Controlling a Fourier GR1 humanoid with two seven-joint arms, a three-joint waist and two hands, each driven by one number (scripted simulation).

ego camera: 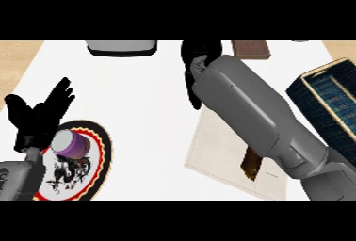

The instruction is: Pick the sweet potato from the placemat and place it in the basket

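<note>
While the right hand point(199, 61) is curled at upper centre, not grasping the sweet potato, it should not be swung to the basket point(332, 101) at right.

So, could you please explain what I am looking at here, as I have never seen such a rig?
This is a humanoid robot's own view, looking steeply down from its head onto a white counter. The open left hand rests at the left. The grey right forearm stretches across a beige placemat, its right hand at the far side; whether it holds anything is unclear. A brown thing, probably the sweet potato, lies on the placemat. A dark basket stands at the right, a patterned plate at the left.
</note>
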